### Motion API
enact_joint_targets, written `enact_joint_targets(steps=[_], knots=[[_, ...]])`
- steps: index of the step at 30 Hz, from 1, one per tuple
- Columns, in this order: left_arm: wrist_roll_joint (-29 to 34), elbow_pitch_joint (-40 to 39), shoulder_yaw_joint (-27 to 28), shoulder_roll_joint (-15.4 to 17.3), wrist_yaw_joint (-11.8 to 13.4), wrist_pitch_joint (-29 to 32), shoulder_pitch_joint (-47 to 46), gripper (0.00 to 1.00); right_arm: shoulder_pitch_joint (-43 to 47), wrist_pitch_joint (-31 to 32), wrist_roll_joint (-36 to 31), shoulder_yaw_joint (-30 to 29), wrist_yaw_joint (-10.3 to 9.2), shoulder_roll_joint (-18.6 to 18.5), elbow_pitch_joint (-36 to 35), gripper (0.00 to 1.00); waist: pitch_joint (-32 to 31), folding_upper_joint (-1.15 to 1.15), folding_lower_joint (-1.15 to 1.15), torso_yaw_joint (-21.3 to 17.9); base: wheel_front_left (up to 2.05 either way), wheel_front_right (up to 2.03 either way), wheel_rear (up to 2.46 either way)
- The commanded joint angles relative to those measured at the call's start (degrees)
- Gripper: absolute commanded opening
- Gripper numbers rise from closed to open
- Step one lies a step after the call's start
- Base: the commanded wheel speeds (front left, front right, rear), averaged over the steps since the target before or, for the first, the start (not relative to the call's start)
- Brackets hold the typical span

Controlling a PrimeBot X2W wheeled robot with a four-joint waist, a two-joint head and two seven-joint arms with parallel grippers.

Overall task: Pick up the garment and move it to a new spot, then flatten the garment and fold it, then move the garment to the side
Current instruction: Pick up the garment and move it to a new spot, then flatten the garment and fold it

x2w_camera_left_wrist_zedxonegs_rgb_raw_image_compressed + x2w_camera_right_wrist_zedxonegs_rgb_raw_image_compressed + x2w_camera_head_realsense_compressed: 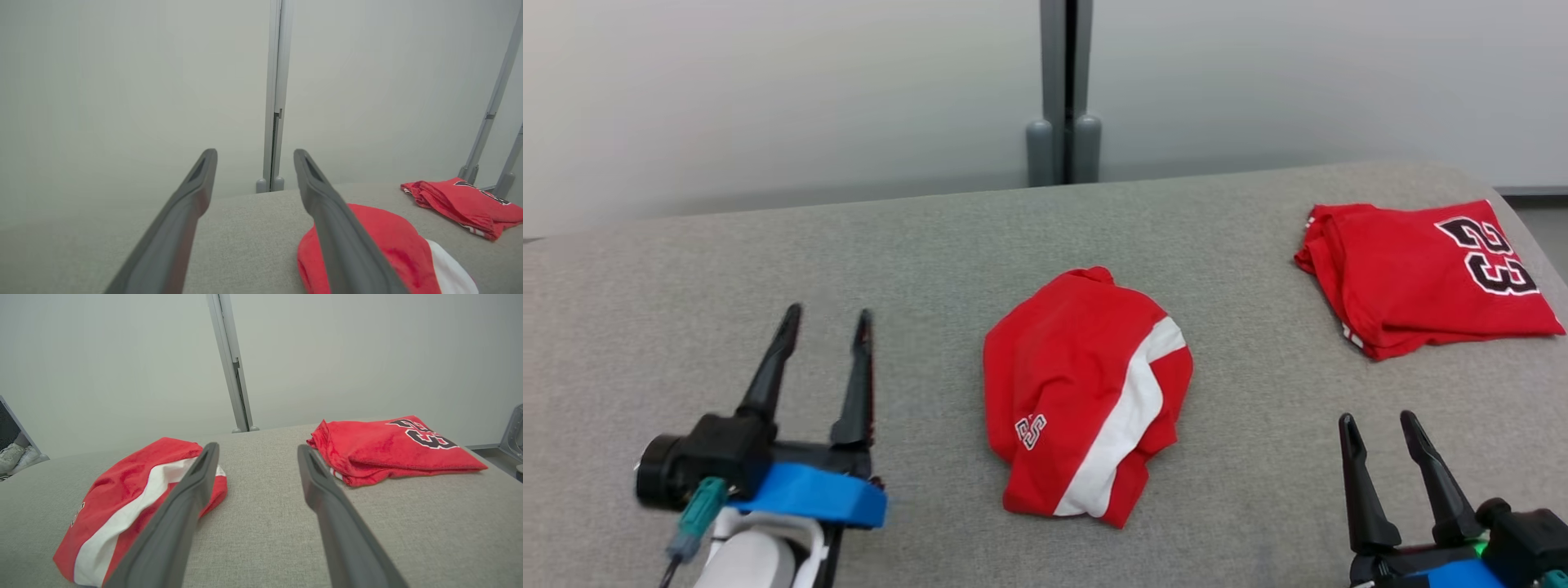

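Lying rumpled on the grey table [768,245] in the head view, the garment [1078,392], red with a white stripe and small lettering, sits to the right of the left end effector [828,311] and to the left of the right end effector [1377,416], touching neither. Both end effectors are released, fingers spread and empty, at the near side of the table. A folded red jersey [1413,278] with a black number lies beyond the right end effector, well apart from the garment. A grey post [1063,82] stands against the pale wall behind the table. In the left wrist view, the left end effector [254,152] points toward the post [276,102], its fingers wide apart with nothing between them but bare table [245,228]. The garment [388,237] lies low on its right, partly hidden behind the right-hand finger, and the jersey [461,200] lies farther right and beyond. In the right wrist view, the right end effector [257,446] is likewise released, with bare table [261,522] between its fingers. The garment [135,477] lies to its left, partly behind the left-hand finger. The jersey [388,449] lies ahead and to the right. The post [233,367] rises ahead, and pale shoes [12,455] show at the far left edge.
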Motion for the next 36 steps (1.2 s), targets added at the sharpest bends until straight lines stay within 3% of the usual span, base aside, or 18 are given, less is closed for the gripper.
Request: enact_joint_targets(steps=[1, 8, 15, 36], knots=[[0.6, -1.0, 2.1, 0.0, 0.3, -0.2, 1.9, 1.00, 1.1, 0.2, -0.2, -0.4, 0.01, -0.1, 0.0, 1.00, -0.3, 0.01, 0.01, 0.8, 0.00, 0.00, 0.00], [3.4, -3.7, 9.4, -0.9, -0.1, -0.2, 9.0, 1.00, 2.5, 0.3, -0.3, -1.1, 0.02, -0.1, 0.1, 1.00, -1.7, 0.01, 0.01, 3.5, 0.00, 0.00, 0.00], [5.7, -3.5, 12.3, -1.8, -2.0, -0.2, 14.1, 1.00, 3.5, 1.0, -0.5, -1.4, 0.01, -0.1, 0.6, 1.00, -3.0, 0.01, 0.01, 4.5, 0.00, 0.00, 0.00], [9.4, -1.4, 15.2, -4.9, -6.0, -0.2, 14.9, 1.00, 5.0, 2.2, -0.8, -1.4, 0.02, -0.1, 0.3, 1.00, -3.8, 0.01, 0.01, 4.7, 0.00, 0.00, 0.00]])
